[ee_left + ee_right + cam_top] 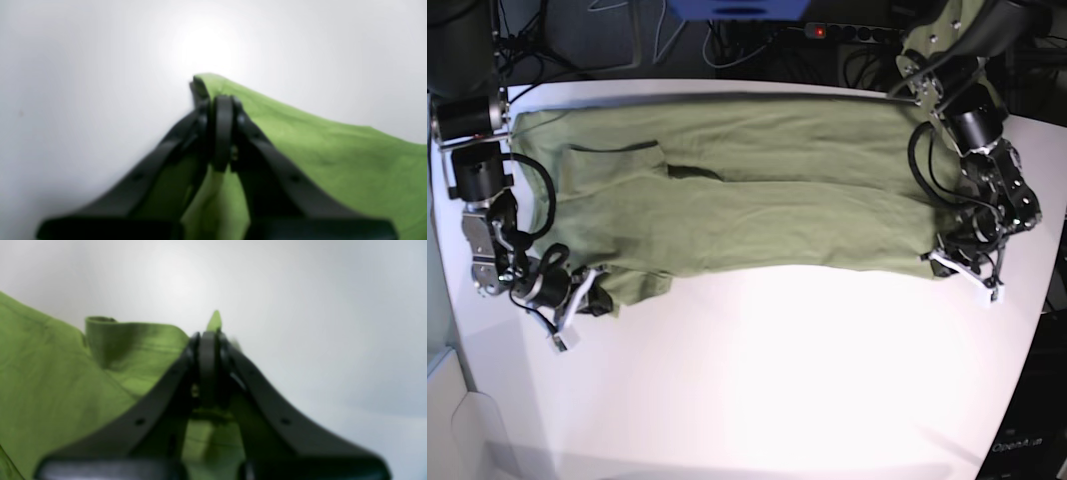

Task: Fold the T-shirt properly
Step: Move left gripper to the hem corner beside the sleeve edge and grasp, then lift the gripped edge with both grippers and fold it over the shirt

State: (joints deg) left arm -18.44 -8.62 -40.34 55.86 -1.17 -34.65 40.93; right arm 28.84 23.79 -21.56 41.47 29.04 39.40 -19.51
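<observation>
Both end effectors, left (222, 100) and right (208, 336), clamped on T-shirt (757, 200) corners; no legible writing.

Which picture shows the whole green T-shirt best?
The base view: the whole T-shirt lies spread across the white table. Each blurry wrist view shows only one green corner pinched in the left tool or right tool.

Your base view looks down at a slant on the table (827, 380) from high above. Each wrist view rides low behind its own closed gripper, very near the T-shirt (747, 190) and blurred. All three share that shirt's edge.
</observation>
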